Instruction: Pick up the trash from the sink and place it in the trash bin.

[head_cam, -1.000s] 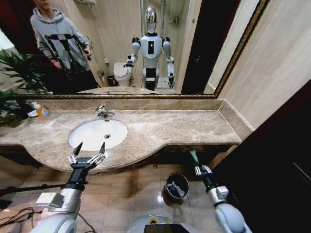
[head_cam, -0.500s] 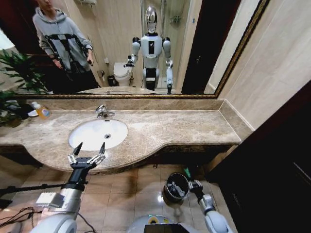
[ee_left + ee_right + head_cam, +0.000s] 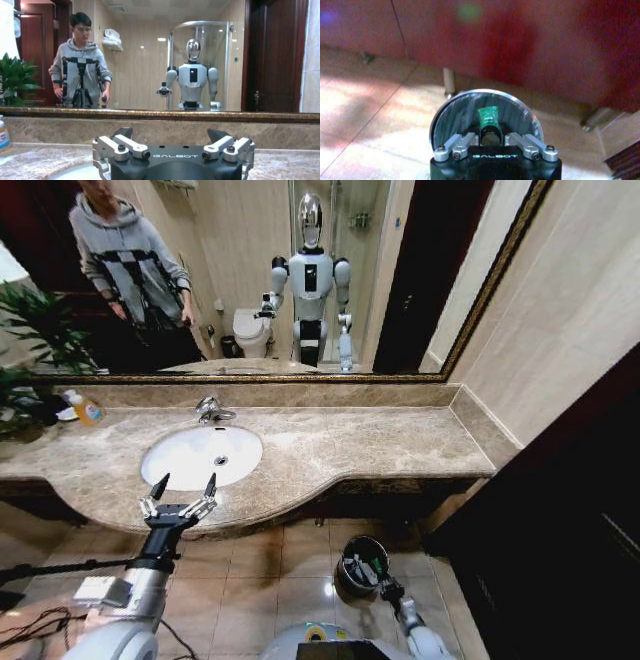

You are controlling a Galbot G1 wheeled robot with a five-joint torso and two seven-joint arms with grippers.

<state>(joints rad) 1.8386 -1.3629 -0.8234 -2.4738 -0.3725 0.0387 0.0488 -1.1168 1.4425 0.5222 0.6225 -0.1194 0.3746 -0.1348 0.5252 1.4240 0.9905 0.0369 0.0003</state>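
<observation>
Green stick (image 3: 487, 117): pinched in the right gripper (image 3: 490, 140), over the open mouth of the trash bin (image 3: 352, 552).
Trash bin: on the tiled floor (image 3: 290, 560) below the countertop (image 3: 380, 442).
Left gripper (image 3: 180, 498): fingers spread, at the sink's (image 3: 195, 452) front edge.

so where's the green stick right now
The green stick is pinched in the right hand, directly over the trash bin on the floor below the counter's front edge.

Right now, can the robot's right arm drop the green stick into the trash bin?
Probably yes. The right tool holds the green stick directly over the trash bin, with nothing between them.
</observation>
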